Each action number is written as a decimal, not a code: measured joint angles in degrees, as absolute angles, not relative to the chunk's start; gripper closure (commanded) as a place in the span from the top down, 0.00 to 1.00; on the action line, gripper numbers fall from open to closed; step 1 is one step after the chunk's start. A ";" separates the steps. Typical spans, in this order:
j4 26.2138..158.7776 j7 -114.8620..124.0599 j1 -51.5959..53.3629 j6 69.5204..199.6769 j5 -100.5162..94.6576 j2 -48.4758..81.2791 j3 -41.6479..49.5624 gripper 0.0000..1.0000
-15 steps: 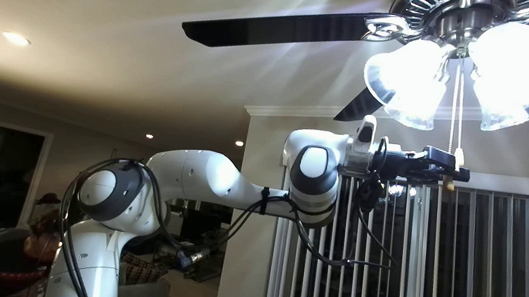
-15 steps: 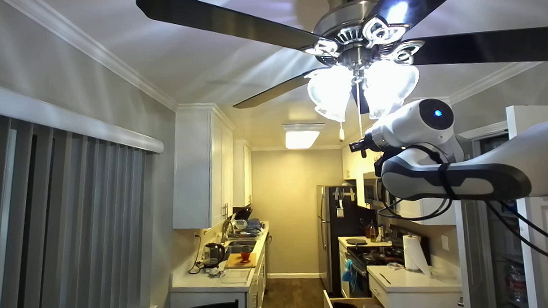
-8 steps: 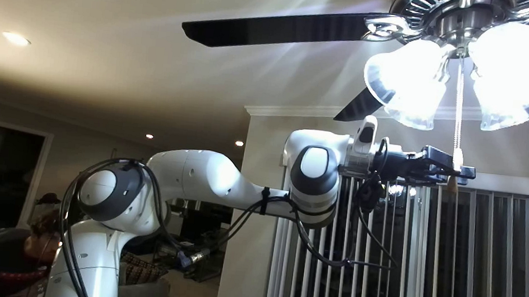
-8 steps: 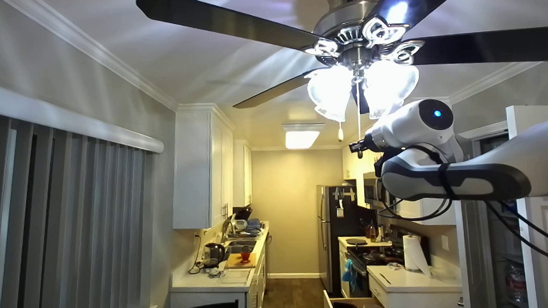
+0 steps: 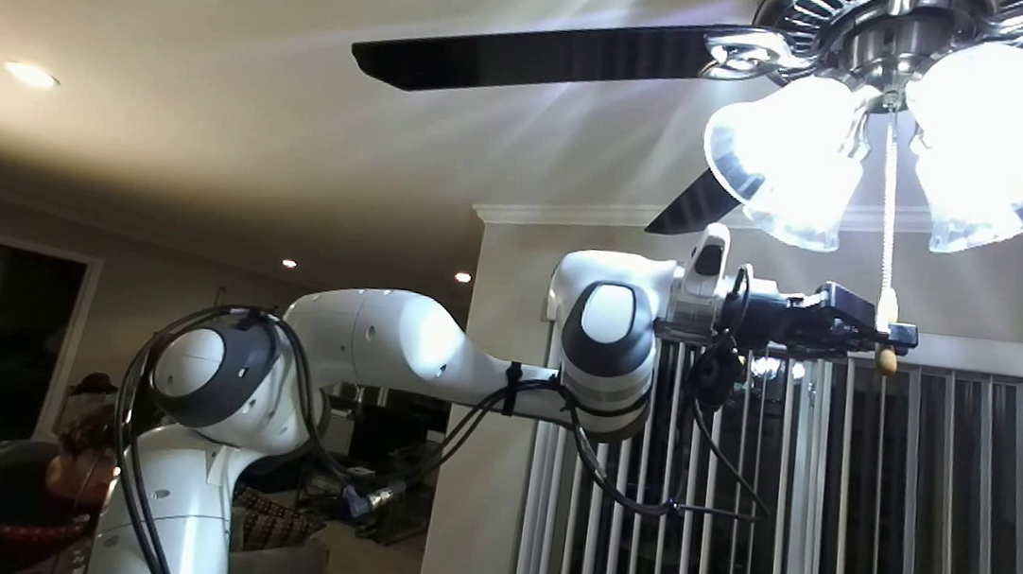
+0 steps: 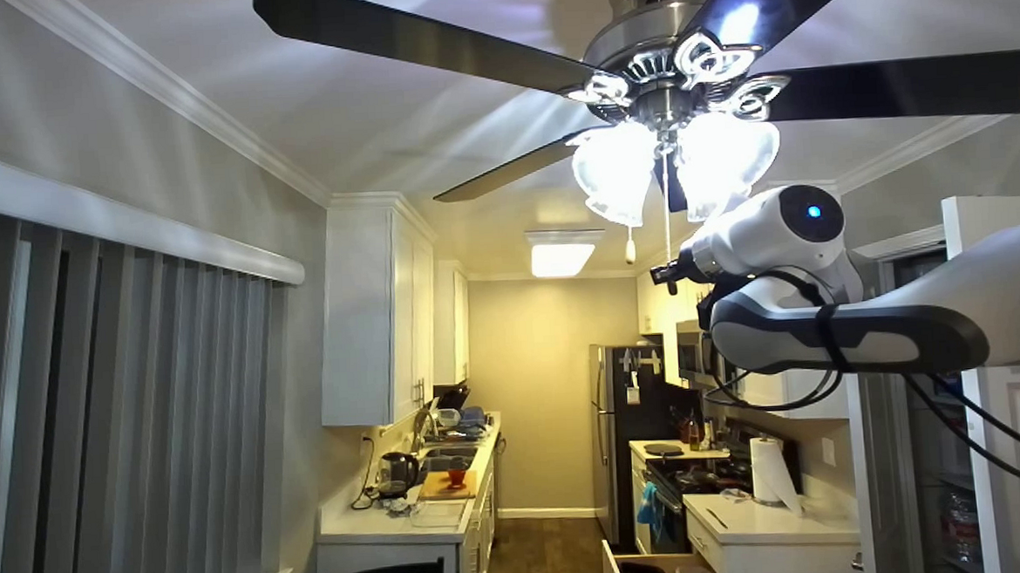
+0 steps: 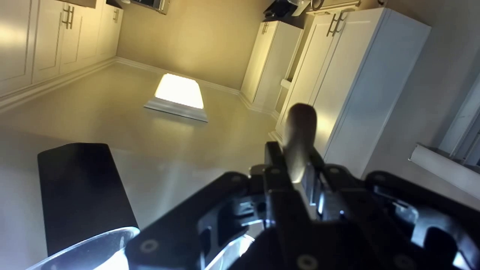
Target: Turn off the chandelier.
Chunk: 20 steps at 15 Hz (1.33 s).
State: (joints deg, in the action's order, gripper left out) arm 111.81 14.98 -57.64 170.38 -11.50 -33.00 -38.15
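The chandelier [image 5: 897, 57] hangs lit, its frosted shades glowing; it is lit in both exterior views [image 6: 665, 104]. Two pull chains hang from its hub. One ends in a brown wooden knob [image 5: 887, 362], which pokes out below my gripper [image 5: 903, 338]. The other ends in a pale pendant [image 6: 630, 251], which hangs free in front of the gripper tip. In the wrist view, the knob [image 7: 301, 120] sits between my fingertips [image 7: 295, 157]. The fingers are close together, one on each side. They most likely grip the knob.
Dark fan blades [image 6: 910, 86] spread above the arm. Vertical blinds [image 5: 699, 497] cover the window behind the gripper. Kitchen cabinets [image 6: 380, 311] and a lit ceiling lamp [image 6: 562, 253] lie farther off. A person [image 5: 16, 482] is at the lower left.
The fingertips have moved slightly apart, mostly in the first half second. The brown knob and its chain have swung toward the fingertips, and the pale pendant sways. The arm and the lit shades look unchanged.
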 measured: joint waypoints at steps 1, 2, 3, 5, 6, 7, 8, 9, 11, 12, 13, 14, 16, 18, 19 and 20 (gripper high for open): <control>111.85 14.98 -57.63 170.39 -11.52 -33.00 -38.10 0.04; 111.90 14.98 -57.63 170.39 -11.60 -33.01 -38.09 0.04; 112.07 14.98 -57.63 170.39 -11.74 -33.03 -38.13 0.04; 112.70 15.03 -57.66 170.61 -11.86 -33.11 -38.44 0.04; 113.10 15.14 -57.67 170.75 -11.87 -33.13 -38.66 0.04; 113.29 15.30 -57.75 171.28 -11.87 -33.18 -38.79 0.04; 113.36 15.48 -57.81 171.48 -11.87 -33.22 -38.86 0.04; 113.39 15.73 -57.90 171.56 -11.87 -33.26 -38.94 0.04; 113.38 16.21 -58.36 171.64 -11.87 -33.41 -39.17 0.04; 113.38 16.47 -58.60 171.71 -11.87 -33.47 -39.31 0.04; 113.35 16.86 -58.86 171.78 -11.87 -33.56 -39.48 0.40; 113.33 17.20 -59.09 171.81 -11.87 -33.67 -39.68 0.41; 113.39 17.53 -59.17 171.81 -11.87 -33.79 -40.06 0.53; 113.83 17.65 -59.18 171.80 -11.87 -33.78 -40.65 0.66; 114.15 17.68 -59.18 171.79 -11.87 -33.78 -40.92 0.72; 114.49 17.70 -59.19 171.79 -11.87 -33.78 -41.14 0.79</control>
